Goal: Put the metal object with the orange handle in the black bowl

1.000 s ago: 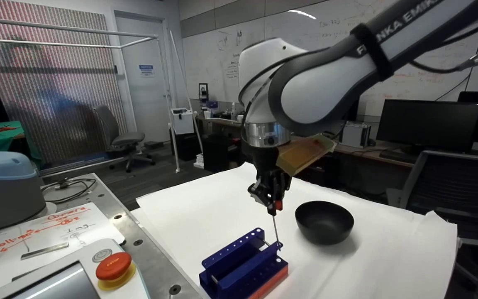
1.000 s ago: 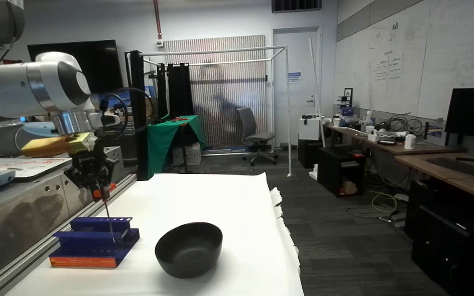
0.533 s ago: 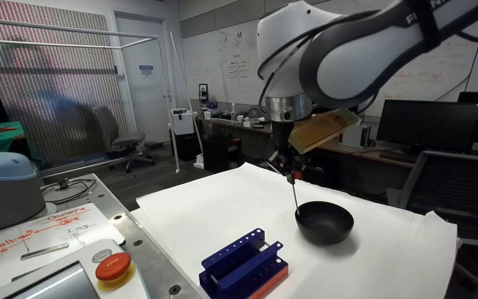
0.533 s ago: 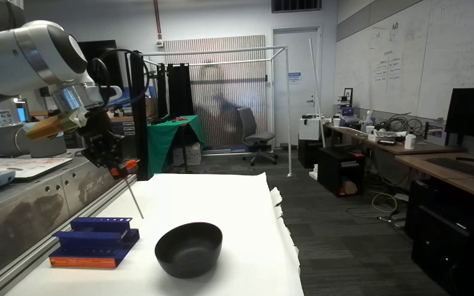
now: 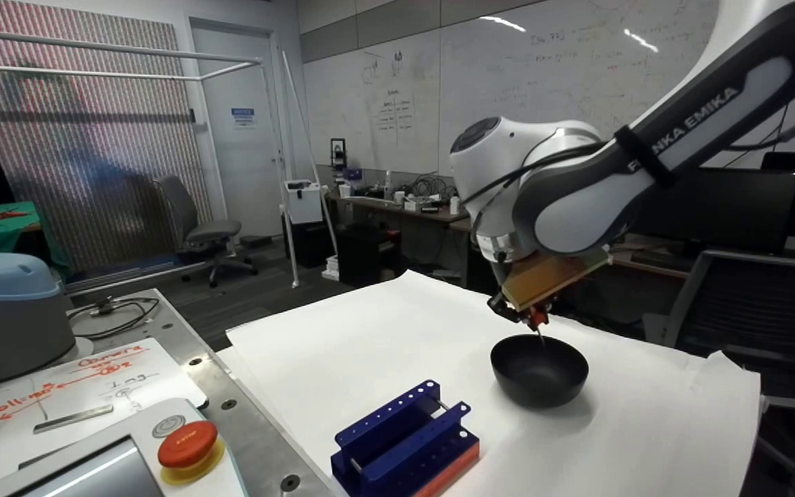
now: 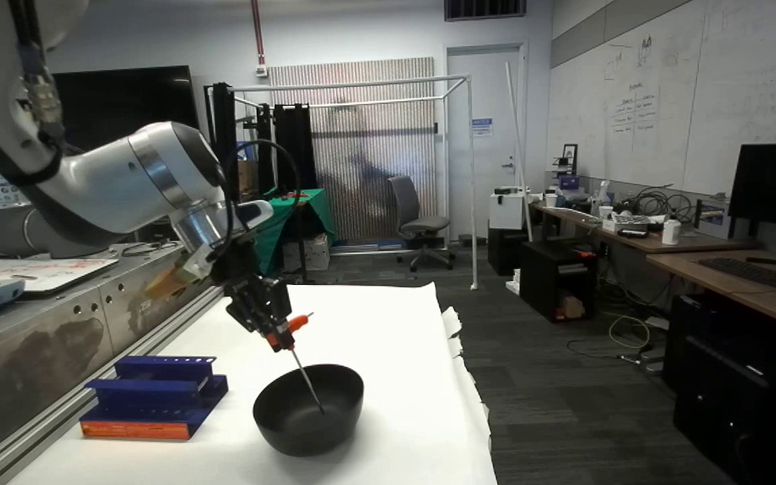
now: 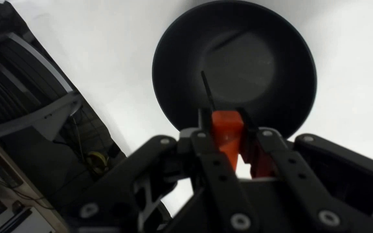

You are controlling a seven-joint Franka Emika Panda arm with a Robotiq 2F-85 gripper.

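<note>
I find the tool [image 7: 226, 121] pinching the orange T-handled driver [image 7: 228, 133], its shaft slanted over the interior of the black bowl [image 6: 294, 431]; contact undetermined. Step in hand, I judge: placing. Next move: lower slightly, then release.

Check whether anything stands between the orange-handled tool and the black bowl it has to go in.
Nothing visible does. The gripper holds the orange-handled tool, whose metal shaft slants down over the open black bowl. The blue rack stands off to one side, out of that path.
</note>
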